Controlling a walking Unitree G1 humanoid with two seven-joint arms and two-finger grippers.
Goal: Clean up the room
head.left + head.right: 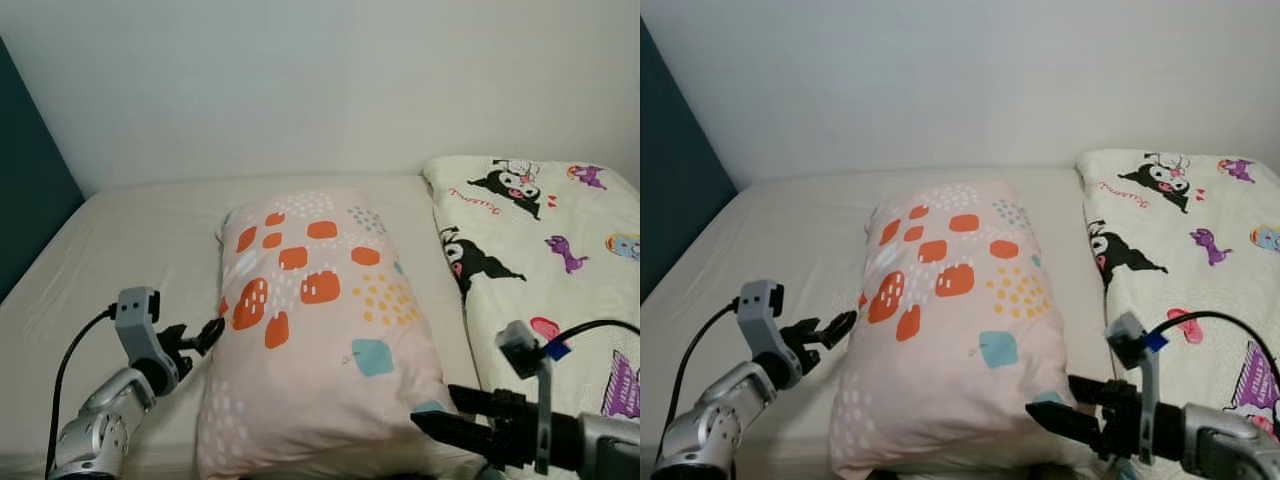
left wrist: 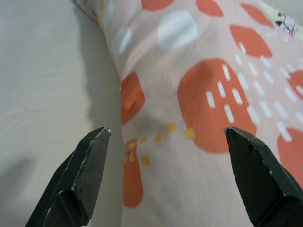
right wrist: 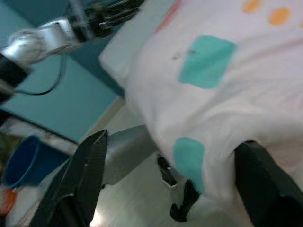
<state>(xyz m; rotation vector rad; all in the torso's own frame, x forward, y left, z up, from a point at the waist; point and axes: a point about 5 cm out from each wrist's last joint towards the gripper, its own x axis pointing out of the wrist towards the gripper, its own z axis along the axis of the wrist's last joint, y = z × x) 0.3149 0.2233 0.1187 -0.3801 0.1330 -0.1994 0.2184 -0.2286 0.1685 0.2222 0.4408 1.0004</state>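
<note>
A pink pillow (image 1: 320, 320) with orange, yellow and teal patches lies lengthwise in the middle of the bed (image 1: 140, 240). My left gripper (image 1: 200, 338) is at the pillow's left edge, near its front half. Its fingers (image 2: 90, 161) stand wide open, with the pillow's orange-spotted side (image 2: 208, 109) just ahead of them. My right gripper (image 1: 435, 408) is at the pillow's near right corner. It is open too, and the corner with its teal patches (image 3: 189, 158) sits between its spread fingers (image 3: 85, 165).
A cream quilt (image 1: 540, 250) with cartoon prints covers the right side of the bed, a strip of bare sheet away from the pillow. A teal panel (image 1: 25, 200) bounds the left, a white wall (image 1: 320, 80) the back. A blue bucket (image 3: 21, 161) stands on the floor below the bed's near edge.
</note>
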